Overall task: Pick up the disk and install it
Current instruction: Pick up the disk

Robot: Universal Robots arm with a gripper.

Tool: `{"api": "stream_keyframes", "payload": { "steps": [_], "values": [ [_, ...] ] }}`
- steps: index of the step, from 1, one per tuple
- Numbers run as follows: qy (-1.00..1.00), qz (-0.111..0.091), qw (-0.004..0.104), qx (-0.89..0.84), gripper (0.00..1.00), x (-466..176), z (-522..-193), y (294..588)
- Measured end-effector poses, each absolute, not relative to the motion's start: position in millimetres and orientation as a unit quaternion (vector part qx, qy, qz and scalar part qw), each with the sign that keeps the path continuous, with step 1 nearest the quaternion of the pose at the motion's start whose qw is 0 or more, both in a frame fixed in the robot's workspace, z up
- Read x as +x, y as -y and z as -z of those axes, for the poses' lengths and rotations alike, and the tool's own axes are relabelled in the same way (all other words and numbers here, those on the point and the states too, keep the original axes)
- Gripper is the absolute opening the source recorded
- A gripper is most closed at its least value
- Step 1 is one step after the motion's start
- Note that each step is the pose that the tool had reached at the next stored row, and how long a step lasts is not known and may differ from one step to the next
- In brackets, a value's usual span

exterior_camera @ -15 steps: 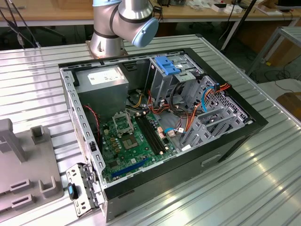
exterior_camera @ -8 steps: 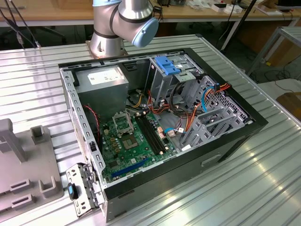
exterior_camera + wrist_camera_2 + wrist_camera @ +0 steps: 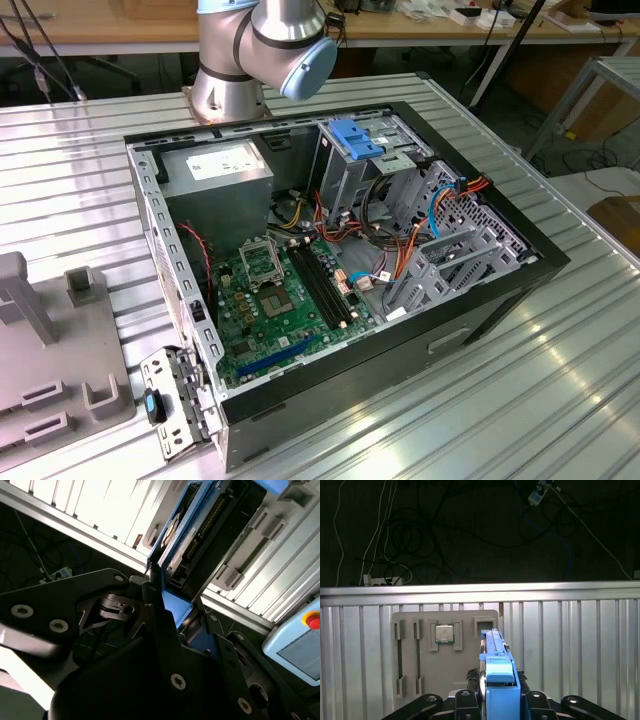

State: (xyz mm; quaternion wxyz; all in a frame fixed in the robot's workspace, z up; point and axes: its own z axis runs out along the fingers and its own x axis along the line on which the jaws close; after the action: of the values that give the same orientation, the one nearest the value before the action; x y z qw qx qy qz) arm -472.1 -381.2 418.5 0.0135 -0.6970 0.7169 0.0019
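Disk (image 3: 495,667) edge-on w/in claw (image 3: 500,696)

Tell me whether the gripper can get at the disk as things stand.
Probably yes: in the first wrist view the gripper appears closed on the disk, its fingers on either side of the blue carrier, with the disk between them.

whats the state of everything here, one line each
disk: held on edge in the end effector
end effector: shut on the disk
computer case: lying on its side, side panel off, insides exposed
processor chip: sitting in a recess of the grey tray
grey tray: lying flat, its two long slots each hold a memory stick
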Motion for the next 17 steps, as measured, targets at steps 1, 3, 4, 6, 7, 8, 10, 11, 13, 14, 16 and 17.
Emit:
{"api": "stream_keyframes", "payload": {
  "steps": [1,3,4,6,7,8,10,11,13,14,16,17],
  "values": [
    [-0.717,-0.002,0.014,-0.697,0.37,-472.2,-419.6,381.2],
    [-0.717,-0.002,0.014,-0.697,0.37,-472.2,-421.4,381.2],
    [-0.717,-0.002,0.014,-0.697,0.37,-472.1,-422.5,381.2],
    [-0.717,-0.002,0.014,-0.697,0.37,-472.2,-424.8,381.2],
    [-0.717,-0.002,0.013,-0.697,0.37,-472.2,-425.7,381.2],
    [-0.717,-0.002,0.014,-0.697,0.37,-472.2,-427.0,381.2],
    [-0.717,-0.002,0.014,-0.697,0.37,-472.2,-429.9,381.2],
    [-0.717,-0.002,0.014,-0.697,0.37,-472.2,-431.3,381.2],
    [-0.717,-0.002,0.014,-0.697,0.37,-472.2,-433.6,381.2],
    [-0.717,-0.002,0.014,-0.697,0.37,-472.2,-435.0,381.2],
    [-0.717,-0.002,0.014,-0.697,0.37,-472.2,-438.0,381.3],
    [-0.717,-0.002,0.013,-0.697,0.37,-472.2,-440.5,381.2]
  ]
}}
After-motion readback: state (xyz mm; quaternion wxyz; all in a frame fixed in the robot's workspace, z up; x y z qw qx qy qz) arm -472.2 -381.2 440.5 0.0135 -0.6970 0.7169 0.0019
